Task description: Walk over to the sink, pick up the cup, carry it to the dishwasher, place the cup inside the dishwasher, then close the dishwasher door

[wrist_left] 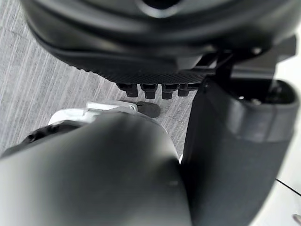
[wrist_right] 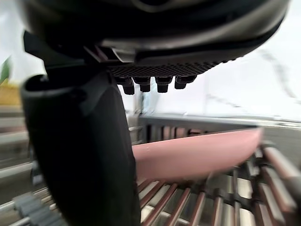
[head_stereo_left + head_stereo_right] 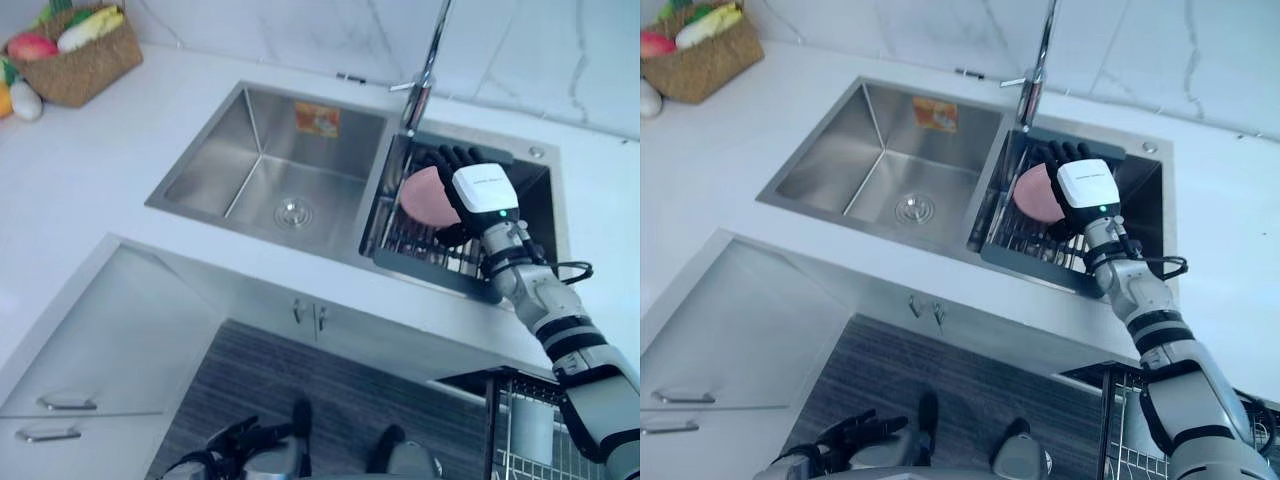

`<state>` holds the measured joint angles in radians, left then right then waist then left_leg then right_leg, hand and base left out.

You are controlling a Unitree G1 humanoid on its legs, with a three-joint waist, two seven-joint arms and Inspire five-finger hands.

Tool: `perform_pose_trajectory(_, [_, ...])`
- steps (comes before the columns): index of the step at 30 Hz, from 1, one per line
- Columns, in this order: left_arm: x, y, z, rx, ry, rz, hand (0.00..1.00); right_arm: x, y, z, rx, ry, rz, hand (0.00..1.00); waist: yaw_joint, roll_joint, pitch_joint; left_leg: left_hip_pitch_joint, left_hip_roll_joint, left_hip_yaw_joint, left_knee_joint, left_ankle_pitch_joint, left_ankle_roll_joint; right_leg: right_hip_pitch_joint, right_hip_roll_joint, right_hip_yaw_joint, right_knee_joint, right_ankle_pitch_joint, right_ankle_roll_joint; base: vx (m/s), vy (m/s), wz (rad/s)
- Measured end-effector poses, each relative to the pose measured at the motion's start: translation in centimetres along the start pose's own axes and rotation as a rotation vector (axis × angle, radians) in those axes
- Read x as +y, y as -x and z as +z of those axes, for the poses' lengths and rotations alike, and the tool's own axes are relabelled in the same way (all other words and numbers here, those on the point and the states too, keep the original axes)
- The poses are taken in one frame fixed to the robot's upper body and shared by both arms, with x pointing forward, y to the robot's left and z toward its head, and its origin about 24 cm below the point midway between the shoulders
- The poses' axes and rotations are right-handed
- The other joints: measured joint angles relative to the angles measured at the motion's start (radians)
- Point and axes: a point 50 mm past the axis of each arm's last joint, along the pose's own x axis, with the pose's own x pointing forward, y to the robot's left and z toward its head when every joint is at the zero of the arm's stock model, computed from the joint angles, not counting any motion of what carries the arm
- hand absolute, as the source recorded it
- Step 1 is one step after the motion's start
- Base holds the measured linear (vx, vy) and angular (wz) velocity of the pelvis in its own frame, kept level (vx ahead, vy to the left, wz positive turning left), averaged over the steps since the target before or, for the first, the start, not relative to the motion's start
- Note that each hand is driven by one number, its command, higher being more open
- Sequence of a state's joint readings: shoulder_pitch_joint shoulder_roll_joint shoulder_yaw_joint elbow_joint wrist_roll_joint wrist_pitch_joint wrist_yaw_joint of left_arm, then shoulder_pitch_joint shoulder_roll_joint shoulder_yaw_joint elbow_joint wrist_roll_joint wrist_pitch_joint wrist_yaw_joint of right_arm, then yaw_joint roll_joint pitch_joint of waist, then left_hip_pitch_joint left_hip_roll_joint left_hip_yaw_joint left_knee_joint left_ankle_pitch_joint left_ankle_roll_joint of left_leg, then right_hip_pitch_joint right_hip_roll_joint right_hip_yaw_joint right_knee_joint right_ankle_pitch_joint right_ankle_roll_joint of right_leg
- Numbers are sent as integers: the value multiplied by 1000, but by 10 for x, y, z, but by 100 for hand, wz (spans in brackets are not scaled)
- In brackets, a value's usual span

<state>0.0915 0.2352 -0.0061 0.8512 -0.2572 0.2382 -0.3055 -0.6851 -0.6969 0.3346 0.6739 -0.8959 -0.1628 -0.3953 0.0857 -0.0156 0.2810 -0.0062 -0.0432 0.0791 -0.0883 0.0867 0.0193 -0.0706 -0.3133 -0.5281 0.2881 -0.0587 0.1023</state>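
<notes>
**A:** How is the right hand [image 3: 478, 195]?

**B:** Its fingers are apart and fairly straight, spread over the pink cup [image 3: 422, 197]. The thumb [image 2: 84, 155] is just beside the cup. No grip that I can see.

**A:** And the cup?

**B:** It is at the hand's 9 o'clock, lying on the dish rack [image 3: 420, 245] in the right basin of the sink [image 3: 260, 150]. The faucet [image 3: 425, 70] is at 12 o'clock. A woven basket [image 3: 85, 60] sits far off at 10 o'clock.

**A:** Left hand [image 3: 845, 432]?

**B:** Low at 7 o'clock, fingers relaxed, holding nothing.

At my ten o'clock a brown woven basket [image 3: 85, 70] of vegetables sits on the white countertop [image 3: 90, 170]; a tall chrome faucet [image 3: 427, 70] rises at one o'clock.
</notes>
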Motion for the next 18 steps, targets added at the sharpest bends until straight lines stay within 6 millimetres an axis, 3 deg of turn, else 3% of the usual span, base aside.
perform_pose_trajectory(11, [-8,-3,6,-27,60,-42,100,-29,-26,4,-32,77,-116,0,32,18,31,-26,7,-7,1,13,0,-27,0,-4,18,-23,-6,15,-34,3])
perform_pose_trajectory(18, [-8,-3,7,-29,50,-43,100,-33,-27,1,-13,94,-145,0,37,18,31,-20,8,11,1,12,-1,-26,6,6,16,-22,-5,60,-21,-3])
